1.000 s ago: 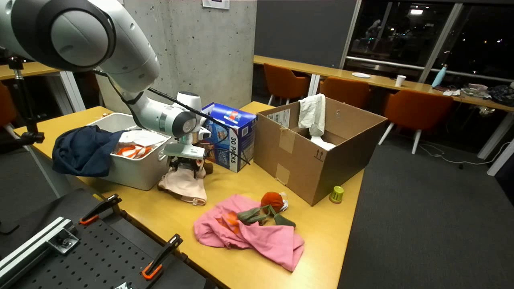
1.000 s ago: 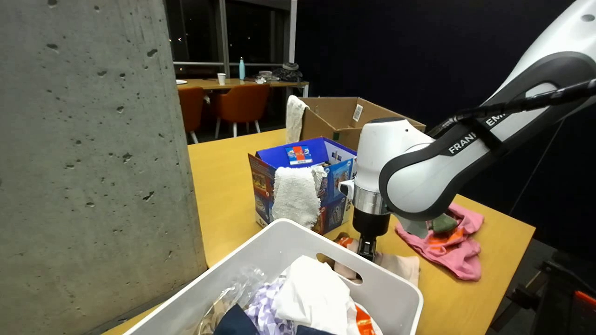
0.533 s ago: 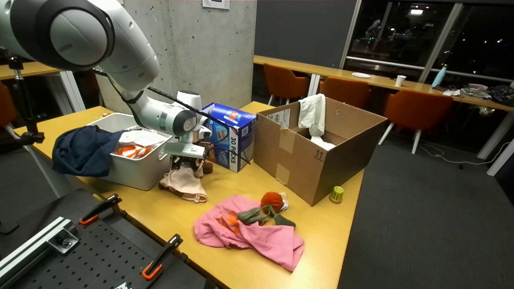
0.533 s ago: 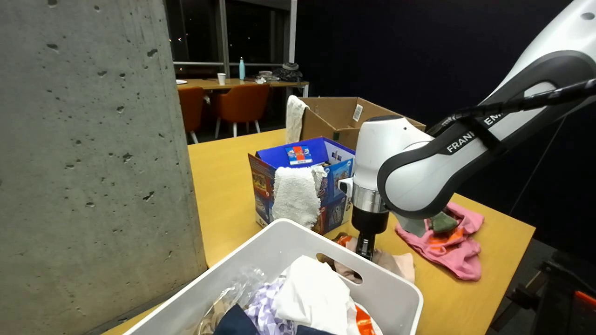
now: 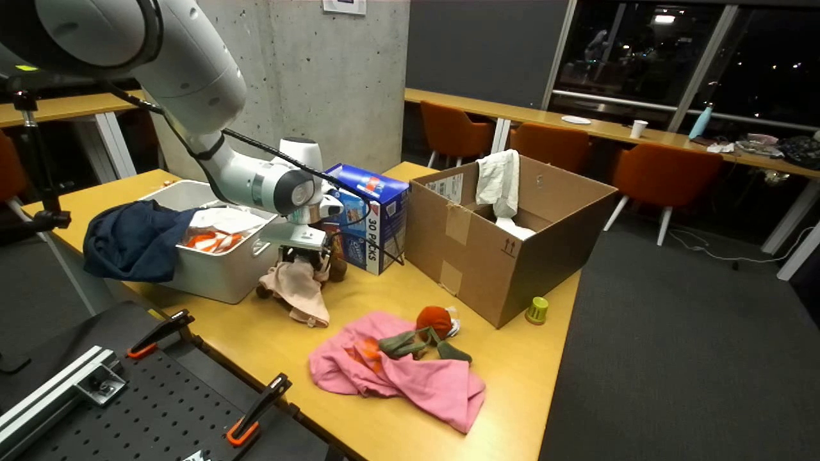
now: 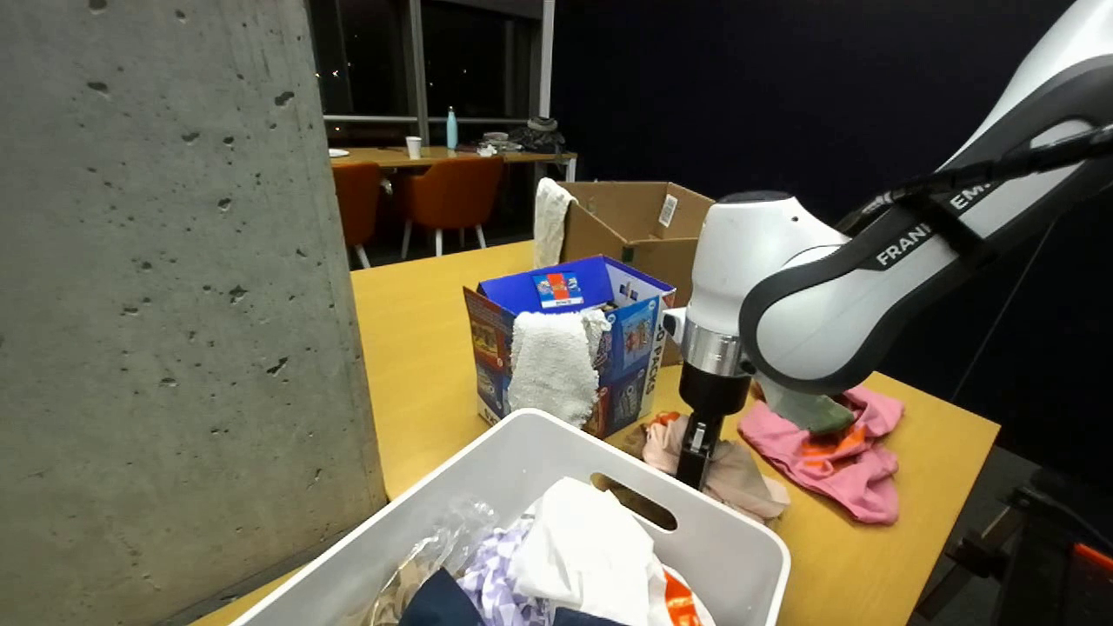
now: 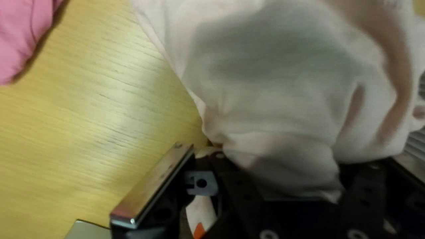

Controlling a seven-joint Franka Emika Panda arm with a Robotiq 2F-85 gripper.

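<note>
My gripper (image 6: 693, 474) points down at the table and is shut on a pale peach cloth (image 5: 300, 293). Fabric gathers up between the fingers in the wrist view and hides the fingertips; the rest of the cloth (image 7: 275, 99) spreads out beyond them and droops to the tabletop. Brown bits and an orange patch (image 6: 666, 418) show at its edges. Apart from it lies a crumpled pink cloth (image 5: 442, 384) with orange marks, its corner (image 7: 20, 39) visible in the wrist view. A dark green piece (image 5: 397, 346) and a red-orange round item (image 5: 434, 321) rest on the pink one.
Close beside the gripper stands a pale grey bin (image 5: 205, 275) of fabrics, a navy cloth (image 5: 131, 243) over its rim. Behind are a blue snack box (image 5: 391, 218) and a large cardboard box (image 5: 461, 262). A small yellow-green cup (image 5: 537, 310) sits near the table edge.
The gripper has closed on the peach cloth. In both exterior views it has moved slightly to the right, and the cloth has shifted with it, no longer showing through the bin's handle hole.
</note>
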